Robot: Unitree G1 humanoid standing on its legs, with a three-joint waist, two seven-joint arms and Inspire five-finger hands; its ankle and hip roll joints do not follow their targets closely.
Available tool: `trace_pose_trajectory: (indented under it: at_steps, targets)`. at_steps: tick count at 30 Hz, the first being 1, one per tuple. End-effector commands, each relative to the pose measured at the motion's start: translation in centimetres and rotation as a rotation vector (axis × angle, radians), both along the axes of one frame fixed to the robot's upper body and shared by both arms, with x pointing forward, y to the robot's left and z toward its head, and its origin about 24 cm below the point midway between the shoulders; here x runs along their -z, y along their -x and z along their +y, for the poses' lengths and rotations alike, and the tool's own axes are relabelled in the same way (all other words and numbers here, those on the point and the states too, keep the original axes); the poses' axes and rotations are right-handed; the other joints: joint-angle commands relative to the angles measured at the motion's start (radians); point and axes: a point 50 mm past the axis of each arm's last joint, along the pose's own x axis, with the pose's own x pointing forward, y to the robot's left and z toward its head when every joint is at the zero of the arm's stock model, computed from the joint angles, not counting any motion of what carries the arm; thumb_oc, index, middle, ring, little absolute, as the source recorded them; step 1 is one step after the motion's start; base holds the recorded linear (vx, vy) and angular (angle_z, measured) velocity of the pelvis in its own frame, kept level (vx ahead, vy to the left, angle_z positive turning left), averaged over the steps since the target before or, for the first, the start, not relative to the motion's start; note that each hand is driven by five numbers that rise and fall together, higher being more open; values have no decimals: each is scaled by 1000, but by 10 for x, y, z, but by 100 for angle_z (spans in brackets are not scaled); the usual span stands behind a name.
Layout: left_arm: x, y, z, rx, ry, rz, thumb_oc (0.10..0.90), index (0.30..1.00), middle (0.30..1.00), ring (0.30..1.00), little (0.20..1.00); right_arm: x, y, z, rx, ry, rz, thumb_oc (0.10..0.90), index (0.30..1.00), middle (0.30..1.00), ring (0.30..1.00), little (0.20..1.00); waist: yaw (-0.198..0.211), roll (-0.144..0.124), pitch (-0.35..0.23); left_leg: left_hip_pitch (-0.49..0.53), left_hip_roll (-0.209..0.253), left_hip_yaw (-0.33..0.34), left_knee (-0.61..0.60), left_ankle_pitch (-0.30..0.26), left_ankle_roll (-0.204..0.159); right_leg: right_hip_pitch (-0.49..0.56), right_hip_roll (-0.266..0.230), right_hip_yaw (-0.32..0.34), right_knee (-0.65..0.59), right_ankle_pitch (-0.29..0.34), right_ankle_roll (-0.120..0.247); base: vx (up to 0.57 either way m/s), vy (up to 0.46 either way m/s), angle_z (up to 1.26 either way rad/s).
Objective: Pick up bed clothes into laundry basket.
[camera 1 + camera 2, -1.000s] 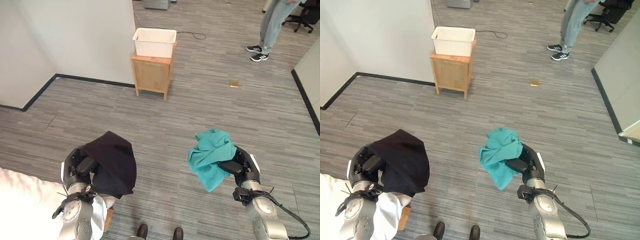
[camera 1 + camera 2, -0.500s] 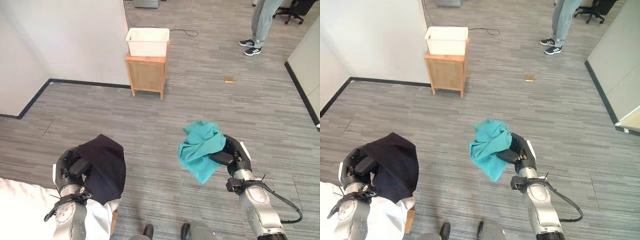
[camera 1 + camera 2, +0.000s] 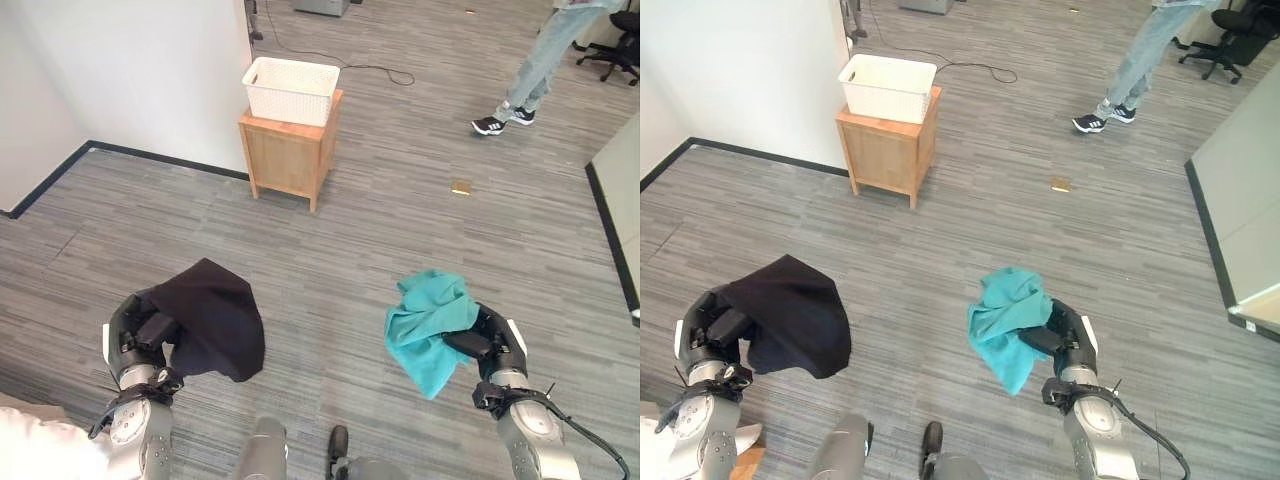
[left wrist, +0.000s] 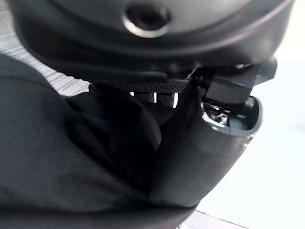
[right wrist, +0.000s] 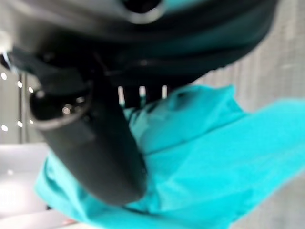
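So both garments are in hand, and the carrying leg of the job is what remains. The left hand (image 3: 143,335) has its fingers curled round a black cloth (image 3: 210,318), which drapes over and down from it; the left wrist view shows the dark fabric bunched against the palm with the thumb closed on it. The right hand (image 3: 487,340) is clamped in the same way on a teal cloth (image 3: 428,322), the thumb pressed across the folds in the right wrist view and a loose tail of the cloth hanging below the hand.

The white laundry basket (image 3: 291,90) sits on top of a small wooden cabinet (image 3: 288,156) against the wall, and it looks empty as far as its rim allows a look inside. Both cloths are held well short of the basket, over bare grey floor (image 3: 380,240), the black one roughly in line with it and the teal one off to the robot's right of it. A person's legs (image 3: 540,62) stand well beyond the basket, to its right.

As I judge it, picking up is done for these two pieces; still to do are closing the gap to the basket, lifting each cloth over its rim, and letting go. Neither piece has been dropped in yet.
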Motion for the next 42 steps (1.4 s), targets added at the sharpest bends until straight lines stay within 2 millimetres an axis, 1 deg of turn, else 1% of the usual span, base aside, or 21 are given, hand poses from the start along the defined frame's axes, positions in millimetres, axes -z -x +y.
trace_pose_trajectory:
  at_steps: [1,3,7,9,10,12,13,14,16,20,22,23,26,29,32,34,35,36,38,40,42]
  targets:
    - [-106,-5,34,-25,-385,-366,400,300,300,300,300,-83,-30,2,-77,84,-401,400,300,300,300,300,67,34,-70,56,37,113,-517,120,24,183,-10,50,-78,-120,126,803,136,-8]
    - [-119,-3,39,-63,-427,-409,400,300,300,300,300,-88,-36,12,-133,119,-412,400,300,300,300,300,102,48,-97,80,11,120,-805,189,28,241,2,72,-67,-170,134,793,147,-7]
    - [-136,8,58,-157,-515,-415,400,300,300,300,300,-95,-44,25,-206,142,-418,400,300,300,300,300,137,25,-145,102,-3,193,-860,262,31,337,-34,97,-5,-226,158,759,154,-34]
    - [-142,5,54,-140,-566,-416,400,300,300,300,300,-91,-43,30,-223,147,-408,400,300,300,300,300,136,-14,-151,102,-24,220,-809,249,66,315,-86,76,136,-149,199,653,225,-36]
    - [-141,7,55,-141,-585,-401,400,300,300,300,300,-89,-43,32,-229,150,-398,400,300,300,300,300,146,-44,-155,100,-49,220,-764,212,86,274,-119,68,310,10,247,583,282,-16]
    - [-146,3,51,-131,-563,-436,400,300,300,300,300,-86,-41,34,-218,119,-396,400,300,300,300,300,117,-17,-139,185,-38,201,-747,136,115,144,-109,78,619,219,297,650,368,23]
    - [-146,2,50,-133,-543,-453,400,300,300,300,300,-85,-40,38,-225,101,-403,400,300,300,300,300,94,14,-121,243,-10,189,-750,105,127,55,-82,74,768,240,312,816,478,42]
    - [-147,-2,46,-138,-485,-498,400,300,300,300,300,-81,-40,43,-234,112,-390,400,300,300,300,300,49,64,-87,362,22,163,-782,78,146,-94,-148,30,937,227,293,556,344,75]
    - [-139,-6,41,-112,-439,-485,400,300,300,300,300,-73,-34,37,-212,94,-355,400,300,300,300,300,10,88,-75,442,33,118,-822,65,155,-193,-164,15,1007,157,267,643,204,98]
    - [-131,-9,38,-80,-399,-472,400,300,300,300,300,-66,-26,21,-150,93,-324,400,300,300,300,300,-32,85,-73,524,23,39,-850,39,147,-302,-160,-17,858,89,247,577,-5,79]
    - [-123,-9,37,-85,-345,-464,400,300,300,300,300,-65,-25,14,-112,81,-320,400,300,300,300,300,-47,39,-72,574,-1,-21,-833,-23,116,-315,-167,15,512,64,235,567,-177,78]
    - [-123,-8,37,-84,-346,-463,400,300,300,300,300,-65,-26,14,-113,79,-320,400,300,300,300,300,-49,47,-70,577,9,-24,-826,-32,116,-293,-157,7,486,69,235,448,-172,68]
    - [-114,-15,30,-41,-302,-448,400,300,300,300,300,-69,-19,-2,-56,123,-322,400,300,300,300,300,-81,-1,-84,651,7,-134,-786,-108,68,-259,-112,172,78,110,279,737,-230,56]
    - [-108,-18,26,-20,-303,-428,400,300,300,300,300,-75,-16,-11,-40,173,-332,400,300,300,300,300,-101,-2,-104,708,44,-198,-778,-116,46,-260,-125,153,8,181,305,569,-208,126]
    - [-108,-18,25,-1,-322,-417,400,300,300,300,300,-83,-17,-18,-35,204,-348,400,300,300,300,300,-118,4,-128,724,91,-238,-744,-101,19,-253,-120,138,36,154,294,457,-262,69]
    - [-108,-19,23,-5,-288,-437,400,300,300,300,300,-101,-21,-25,-29,253,-407,400,300,300,300,300,-116,12,-131,621,160,-212,-507,110,-41,-178,-71,140,39,115,250,418,-285,63]
    - [-108,-19,23,-5,-288,-439,400,300,300,300,300,-101,-21,-25,-28,253,-408,400,300,300,300,300,-122,7,-133,610,152,-220,-502,114,-42,-182,-79,136,35,121,250,245,-296,34]
    - [-111,-20,23,-4,-272,-462,400,300,300,300,300,-116,-23,-28,-34,269,-463,400,300,300,300,300,-106,-20,-112,523,148,-198,-385,185,-28,-140,-82,141,20,111,224,174,-268,16]
    - [-115,-23,20,14,-247,-497,400,300,300,300,300,-129,-25,-39,14,315,-491,400,300,300,300,300,-93,-50,-69,357,114,-151,-229,115,32,-78,-90,118,-21,95,192,222,-384,55]
    - [-113,-26,19,20,-217,-493,400,300,300,300,300,-140,-29,-48,34,348,-499,400,300,300,300,300,-72,-59,-54,265,123,-73,-269,75,21,-37,-98,85,-42,73,181,209,-227,68]
    - [-102,-29,15,80,-215,-439,400,300,300,300,300,-159,-36,-61,5,461,-464,400,300,300,300,300,-47,-46,-75,264,118,27,-506,33,-4,8,-96,36,-71,43,186,349,-50,16]
